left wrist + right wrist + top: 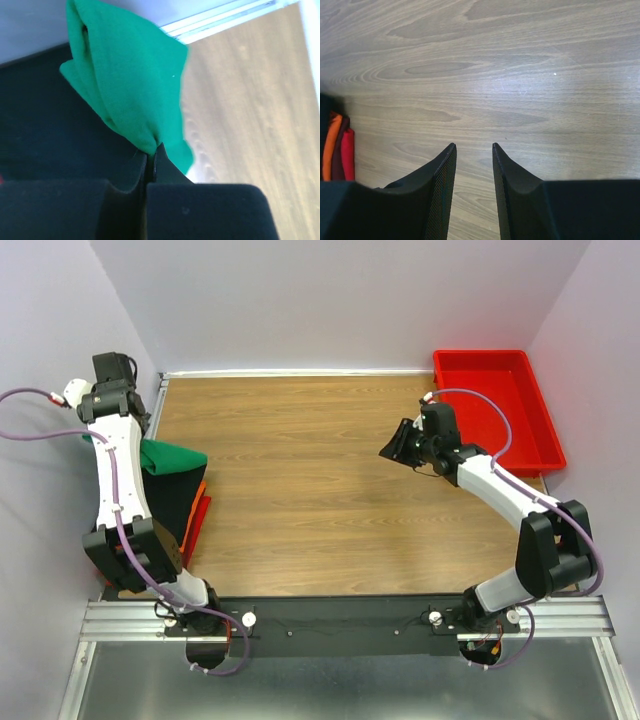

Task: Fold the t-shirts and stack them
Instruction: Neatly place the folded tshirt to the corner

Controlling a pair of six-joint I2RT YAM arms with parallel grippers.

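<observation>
At the left gripper (151, 159) fingertips: green t-shirt (131, 75) pinched between closed jaws.
Left arm extends along the left wall (40, 500); cloth's long axis runs left to right at the tips, above the black t-shirt (168, 502). Right gripper (473, 150) hovers, jaws apart.

Left arm (128, 462), right arm (500, 485): white links, black joints, purple cables (112, 482); black fingers (439, 195).

Red plastic tray (520, 390): rectangular, far right corner of the table, beside the right wall.
Wooden table (300, 470): brown grain.
Aluminium rail (570, 618): along the near edge.
</observation>
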